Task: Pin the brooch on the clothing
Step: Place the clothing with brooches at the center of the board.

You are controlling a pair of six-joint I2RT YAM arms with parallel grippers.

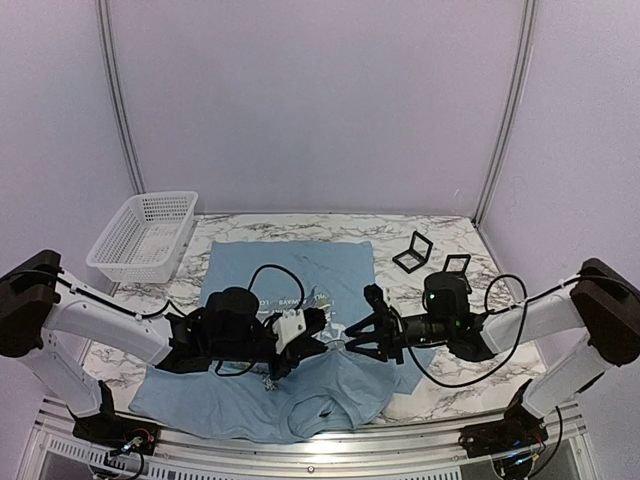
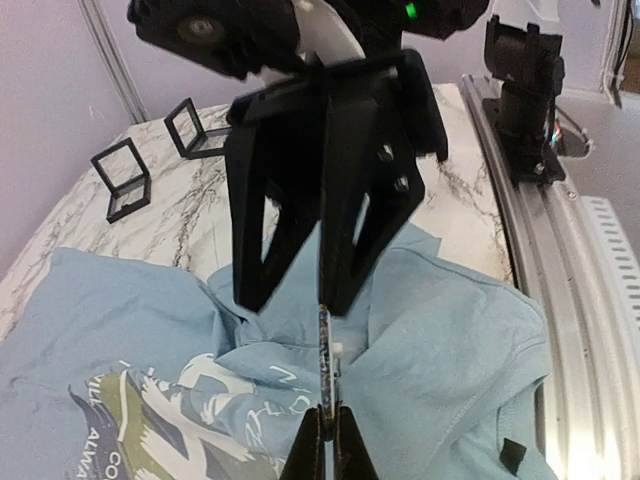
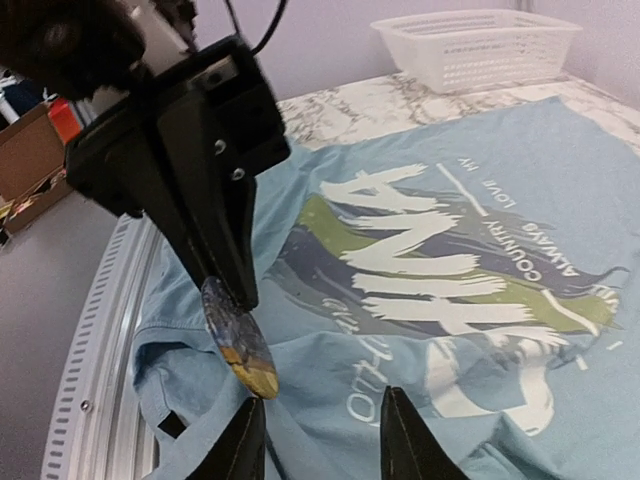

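stage: mid-task, the brooch [image 3: 240, 340] is being held in the air and isn't on the fabric yet
brooch: hanging over the shirt [image 3: 480, 180], above the rucked-up part toward the near edge of the table [image 1: 440, 232]; disc is tilting and looking clear of the cloth
left gripper [image 2: 322, 425]: fingers pressing together on the brooch's rim, gripping it edge-on
right gripper [image 3: 320, 400]: fingers standing apart with nothing between them; one fingertip [image 3: 248, 425] is sitting just beside the brooch's lower edge, can't tell if it's touching
arms: the two grippers are facing each other tip to tip over the middle of the shirt
shirt: lying print-up across the middle of the table, flat toward the far edge, bunching toward the near edge
done: brooch is off the table and being presented over the shirt
left to do: my read is the pin needs opening or the brooch needs handing across, then pushing through the fabric and closing; none of that is showing
clasp: too small to tell whether it's open
risk: judging the thin rim grip is inviting a twist or slip once the other gripper starts closing on it
other: basket [image 1: 140, 235] sitting at the far left corner, two black cases [image 1: 413, 252] near the far right corner, both well apart from the work
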